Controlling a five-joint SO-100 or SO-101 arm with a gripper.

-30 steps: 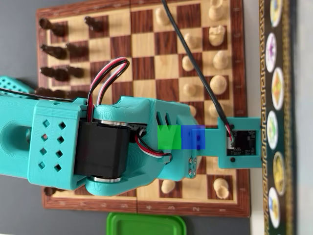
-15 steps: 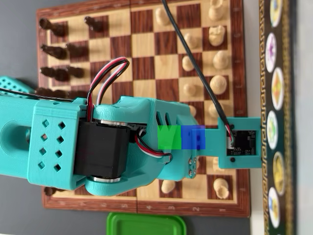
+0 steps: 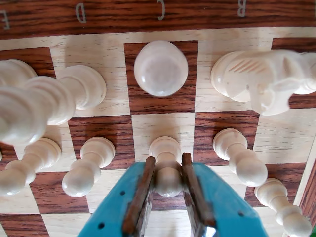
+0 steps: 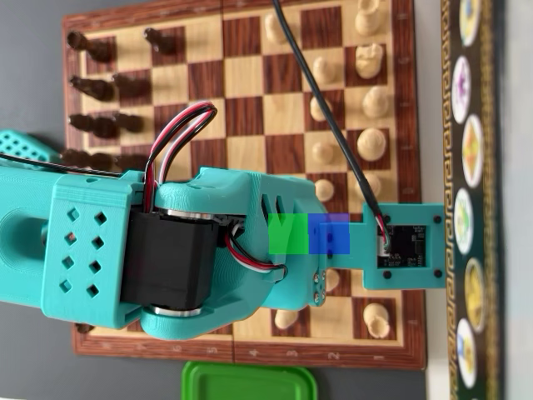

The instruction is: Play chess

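Observation:
In the wrist view my teal gripper point(image 3: 167, 161) comes in from the bottom edge, and its brown pads point(image 3: 146, 180) press both sides of a white pawn point(image 3: 166, 148) that stands in the second row of the chessboard point(image 3: 163, 126). Neighbouring white pawns point(image 3: 91, 160) point(image 3: 239, 155) stand left and right of it, apart from the fingers. Behind it are a round-topped white piece point(image 3: 160, 68) and a white knight point(image 3: 256, 79). In the overhead view the arm point(image 4: 208, 250) covers the gripper and that pawn.
Dark pieces point(image 4: 100, 125) line the left side of the board point(image 4: 250, 75) in the overhead view, white pieces point(image 4: 371, 104) the right. A green lid point(image 4: 250, 382) lies below the board. A patterned strip point(image 4: 470, 200) runs along the right edge. A black cable point(image 4: 325, 108) crosses the board.
In the overhead view the arm and its camera mount have shifted a little to the left and down. The pieces that show have not moved.

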